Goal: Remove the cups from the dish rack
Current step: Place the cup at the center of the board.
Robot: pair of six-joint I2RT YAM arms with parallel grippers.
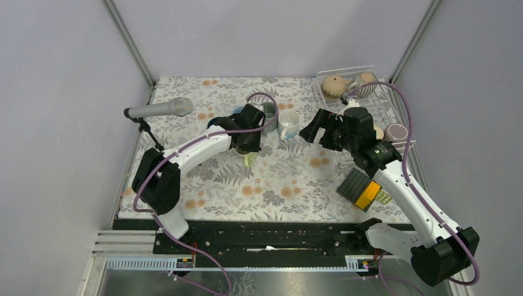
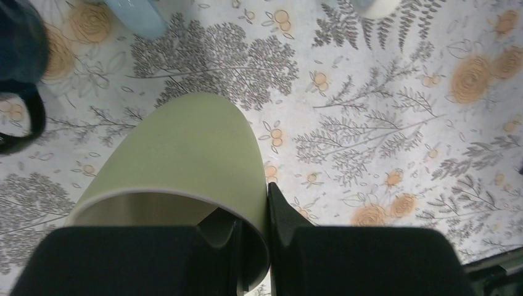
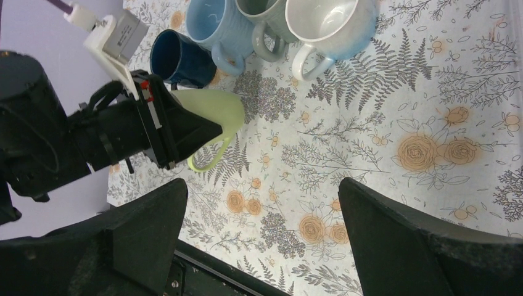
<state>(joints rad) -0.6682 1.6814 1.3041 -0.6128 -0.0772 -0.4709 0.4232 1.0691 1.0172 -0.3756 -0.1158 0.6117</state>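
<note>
Here, left pincer, clamped on green cup

Left gripper reaches forward, jaws pinching the wall of a green cup; right gripper hovers, jaws spread wide.

Over the table, a white tablecloth printed with grey ferns and orange roses, lying flat. At its left edge, a silver-grey microphone on a small black stand, head pointing right. Near the right edge, a dark grey studded square pad turned cornerwise, an orange block touching it, a pale yellow-green studded piece just beside that. Along the near edge, a black mounting plate. All around, plain grey walls.
</note>
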